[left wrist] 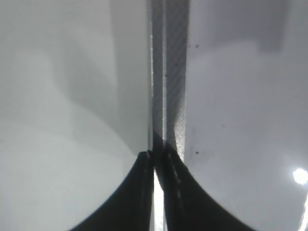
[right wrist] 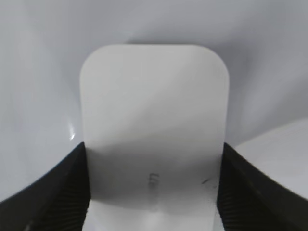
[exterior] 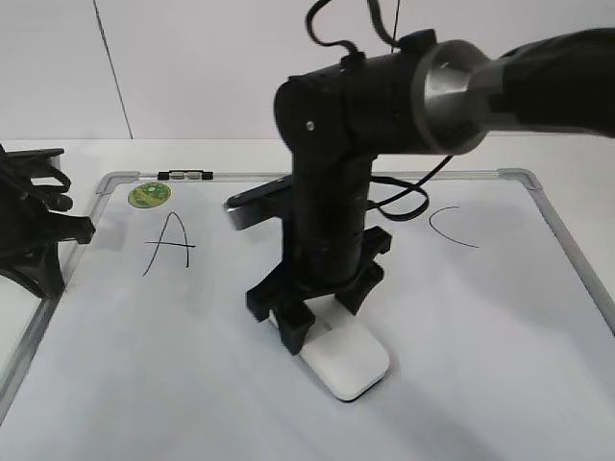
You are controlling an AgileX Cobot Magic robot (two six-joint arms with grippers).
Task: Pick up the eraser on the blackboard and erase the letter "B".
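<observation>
The white eraser [exterior: 346, 363] lies flat on the blackboard [exterior: 480, 384], near its middle front. My right gripper [exterior: 303, 327] points down at the eraser's rear end. In the right wrist view its two black fingers [right wrist: 154, 192] press against both long sides of the eraser [right wrist: 154, 120], shut on it. The letter "B" is hidden behind the right arm. My left gripper [exterior: 38, 240] rests at the board's left edge. In the left wrist view its fingers [left wrist: 155, 156] are shut and empty above the grey frame [left wrist: 168, 72].
A black "A" [exterior: 168, 242] is drawn at the left and a curved "C" [exterior: 450, 229] at the right. A round green sticker [exterior: 149, 195] sits in the top left corner. A small black piece [exterior: 185, 175] lies on the top frame.
</observation>
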